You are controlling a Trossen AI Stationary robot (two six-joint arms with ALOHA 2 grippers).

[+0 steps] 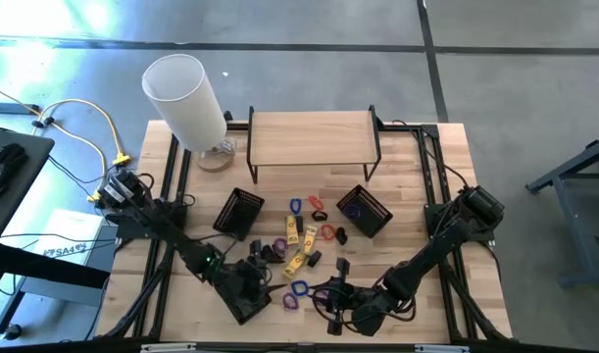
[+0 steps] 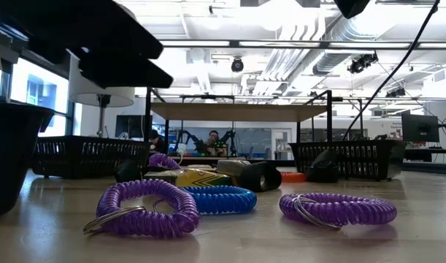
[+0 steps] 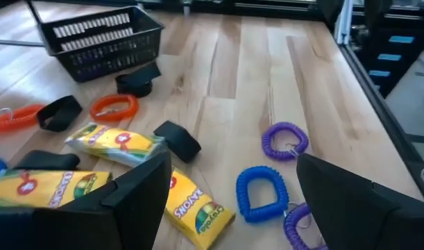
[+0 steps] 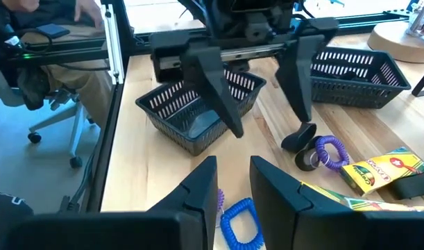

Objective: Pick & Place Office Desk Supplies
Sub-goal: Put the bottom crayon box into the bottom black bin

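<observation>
The office desk supplies (image 1: 304, 240) lie scattered across the middle of the wooden table (image 1: 417, 245), among three black mesh baskets. Up close they are small: coiled, springy loop bands in purple (image 2: 142, 208), blue (image 2: 219, 199) and orange-red (image 3: 113, 107), yellow crayon packets (image 3: 114, 142) with printed labels, and stubby black clip-like pieces (image 3: 178, 139). In the low view one purple coil sits just in front of the blue one, touching it, with a second purple coil (image 2: 338, 208) apart to the side; each purple coil carries a metal ring.

The left gripper (image 1: 248, 284) hangs over the near-left part of the scatter, its fingers spread wide with nothing between them; crayon packets and the blue loop show below it. The right gripper (image 1: 340, 299) is near the table's front edge, fingers drawn in narrow with a slim gap, and nothing is visibly gripped.

One basket (image 1: 238, 212) stands left of the pile, another at its front left, the third (image 1: 365, 211) right, holding a purple band. Behind them stand a wooden shelf (image 1: 314, 137) and a big white cylinder (image 1: 184, 98).
</observation>
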